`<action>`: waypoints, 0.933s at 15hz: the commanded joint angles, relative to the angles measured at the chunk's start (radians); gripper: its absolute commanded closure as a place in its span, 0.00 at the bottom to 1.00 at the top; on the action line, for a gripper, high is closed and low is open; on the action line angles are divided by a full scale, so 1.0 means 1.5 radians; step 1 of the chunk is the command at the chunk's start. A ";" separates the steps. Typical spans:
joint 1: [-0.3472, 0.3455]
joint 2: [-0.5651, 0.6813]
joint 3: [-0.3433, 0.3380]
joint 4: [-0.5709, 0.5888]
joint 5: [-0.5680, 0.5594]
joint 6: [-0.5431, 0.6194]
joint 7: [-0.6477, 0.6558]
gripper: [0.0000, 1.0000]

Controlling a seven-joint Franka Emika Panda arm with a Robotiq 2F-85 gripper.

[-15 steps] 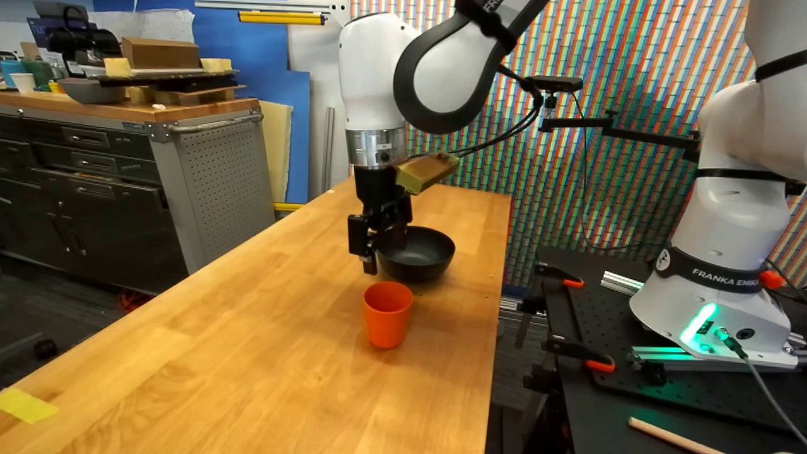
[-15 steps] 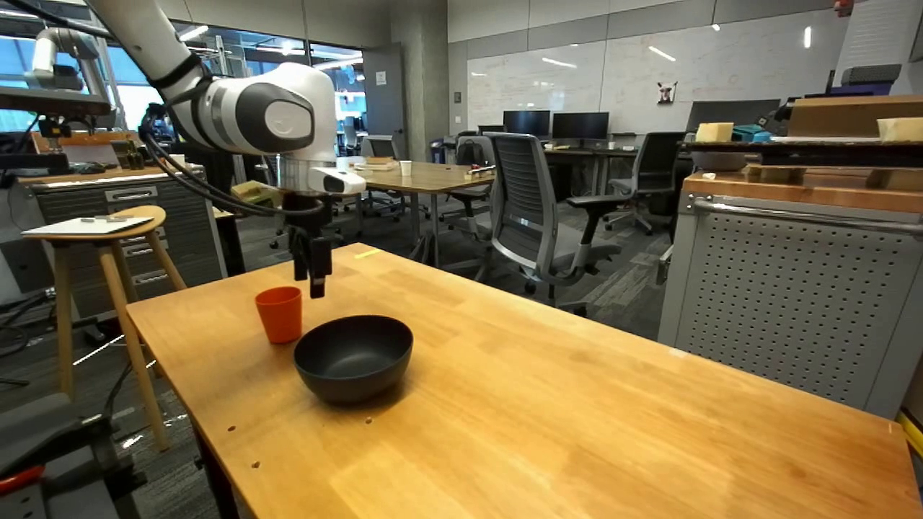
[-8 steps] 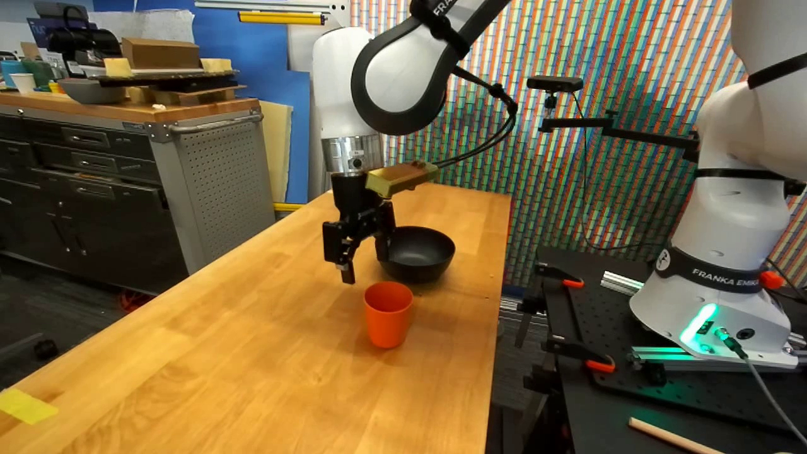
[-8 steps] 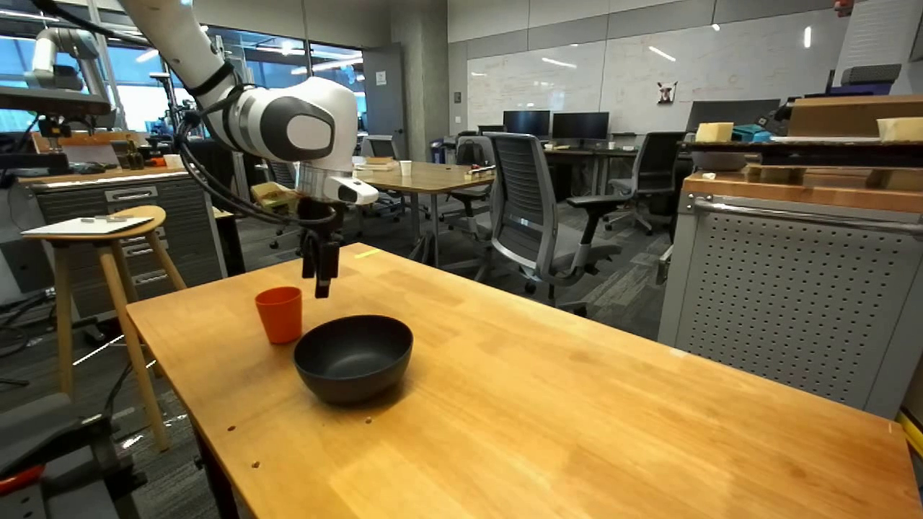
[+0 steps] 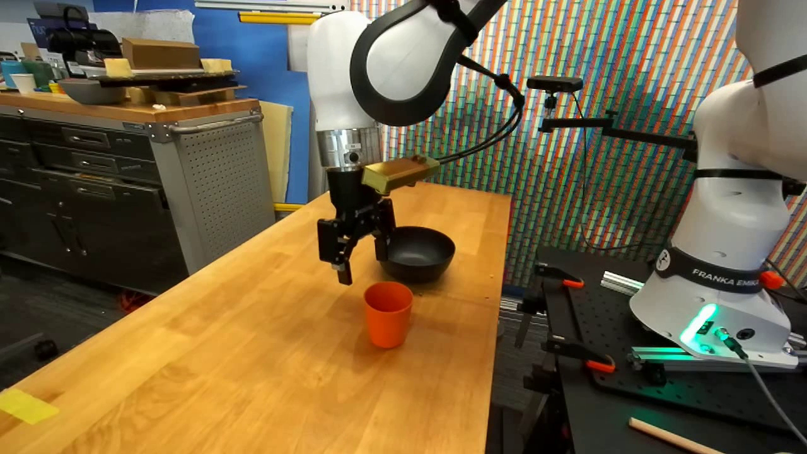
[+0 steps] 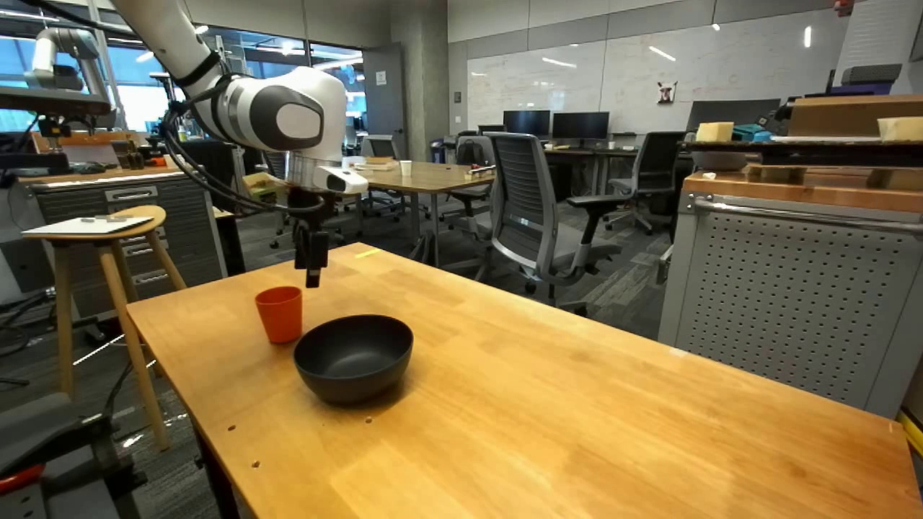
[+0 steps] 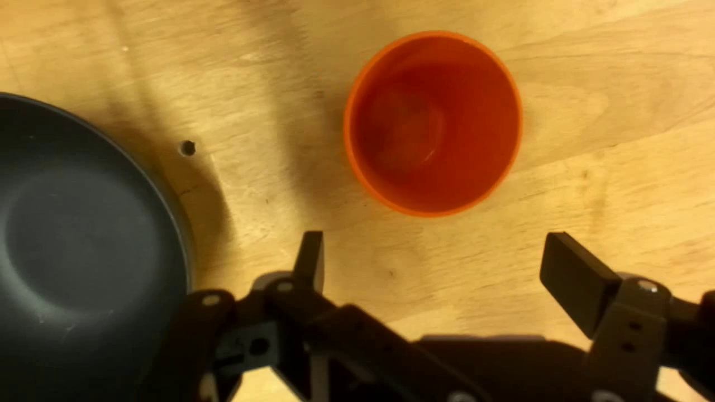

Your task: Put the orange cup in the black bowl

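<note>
The orange cup (image 5: 388, 323) stands upright on the wooden table, also seen in an exterior view (image 6: 280, 316). It looks empty in the wrist view (image 7: 433, 125). The black bowl (image 5: 421, 255) stands close beside it, apart from the cup, also in an exterior view (image 6: 353, 364). In the wrist view the bowl (image 7: 84, 240) is at the left, partly cut off and partly covered by a finger. My gripper (image 7: 434, 251) is open and empty, fingers spread wider than the cup. In both exterior views the gripper (image 5: 362, 267) (image 6: 312, 280) hovers above the table near cup and bowl, touching neither.
The wooden table (image 5: 265, 359) has a long edge facing the robot base (image 5: 712, 271). Yellow tape (image 5: 26, 405) lies at a table corner. A grey tool cabinet (image 6: 793, 303), a chair (image 6: 526, 194) and a stool (image 6: 108, 227) stand around it.
Over the second my gripper has shifted away from the robot base and turned slightly. It dipped, then rose a little in the last half second. The cup and bowl have not moved.
</note>
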 commanded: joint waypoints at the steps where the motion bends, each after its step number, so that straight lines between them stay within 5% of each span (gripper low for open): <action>1: 0.008 -0.023 -0.034 -0.042 0.008 0.014 0.033 0.00; 12: 0.006 -0.079 -0.038 -0.140 0.064 -0.009 0.070 0.00; 14: 0.005 -0.076 -0.041 -0.155 0.063 0.006 0.068 0.26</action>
